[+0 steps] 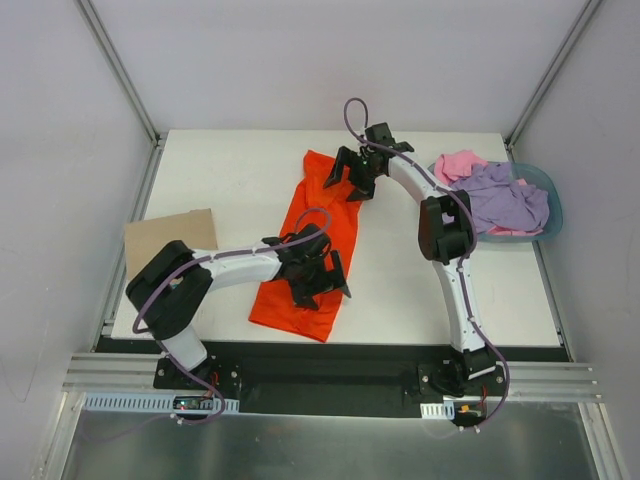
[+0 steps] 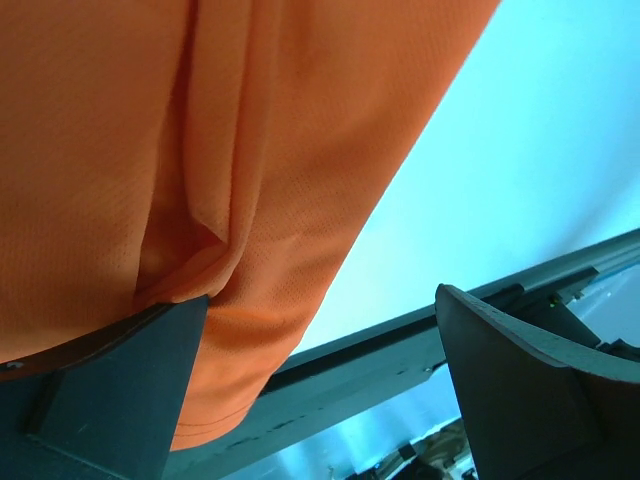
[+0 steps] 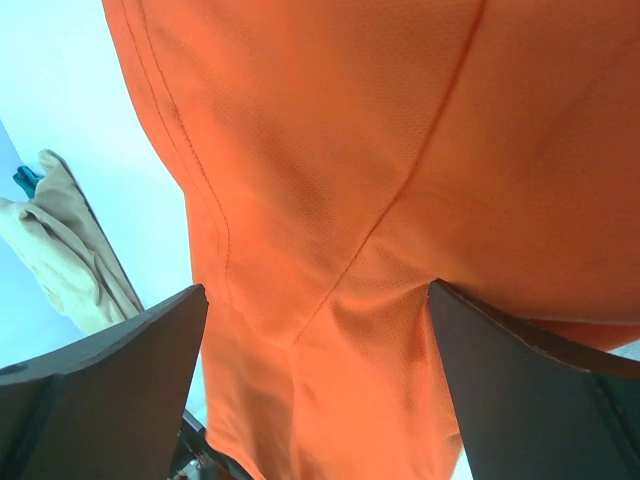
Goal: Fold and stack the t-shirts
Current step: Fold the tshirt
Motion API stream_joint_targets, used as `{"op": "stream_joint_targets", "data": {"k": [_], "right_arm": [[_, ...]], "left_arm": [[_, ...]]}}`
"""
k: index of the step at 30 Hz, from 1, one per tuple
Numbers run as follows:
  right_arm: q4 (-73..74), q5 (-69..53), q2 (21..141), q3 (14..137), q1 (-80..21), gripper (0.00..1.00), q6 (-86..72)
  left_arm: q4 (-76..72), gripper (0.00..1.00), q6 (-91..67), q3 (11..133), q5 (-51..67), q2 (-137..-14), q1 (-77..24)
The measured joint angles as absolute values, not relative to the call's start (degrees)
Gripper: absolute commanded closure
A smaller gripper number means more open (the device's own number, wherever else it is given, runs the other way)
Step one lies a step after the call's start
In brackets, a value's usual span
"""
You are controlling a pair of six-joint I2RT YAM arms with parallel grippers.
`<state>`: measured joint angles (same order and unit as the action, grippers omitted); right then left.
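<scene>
The bright orange t-shirt [image 1: 335, 225] lies as a long folded strip down the middle of the white table [image 1: 220, 170]. My left gripper [image 1: 322, 285] is open, low over the strip's near end. In the left wrist view [image 2: 320, 370] the orange cloth [image 2: 150, 150] rests against the left finger [image 2: 110, 390]. My right gripper [image 1: 348, 180] is open over the strip's far end. In its wrist view [image 3: 320, 380] the orange cloth [image 3: 400, 150] fills the gap between the jaws. The pink t-shirt [image 1: 458, 163] and the lilac-purple t-shirt [image 1: 505, 200] lie bunched in the basin.
The blue-grey plastic basin [image 1: 553, 205] sits at the table's far right edge. A brown cardboard sheet [image 1: 165, 240] lies at the left edge. A tan crumpled thing [image 3: 60, 250] shows at the left of the right wrist view.
</scene>
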<state>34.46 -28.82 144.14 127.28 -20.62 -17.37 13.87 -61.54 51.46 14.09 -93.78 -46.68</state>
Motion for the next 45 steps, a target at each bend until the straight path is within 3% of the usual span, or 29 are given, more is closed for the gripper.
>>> {"op": "stream_joint_targets", "data": {"k": [19,32,35,45], "right_arm": [[34.41,-29.28,143.04,125.62,-18.96,0.03,-16.62],[40.84,-25.96,127.04,120.18,-16.97,0.03,-11.27],[40.12,-25.58,119.70,114.87,-17.12,0.03,-10.74],[30.70,-17.96,82.67,65.08,-18.02,0.03,-10.68]], "left_arm": [[8.14,0.01,-64.31,66.02,17.34,-107.35,-58.15],[9.30,0.01,-62.98,62.70,8.23,-95.85,-60.80],[9.65,0.01,-61.54,60.93,7.03,-91.31,-61.36],[22.24,0.01,-57.30,47.44,-3.84,-69.32,-59.88]]}}
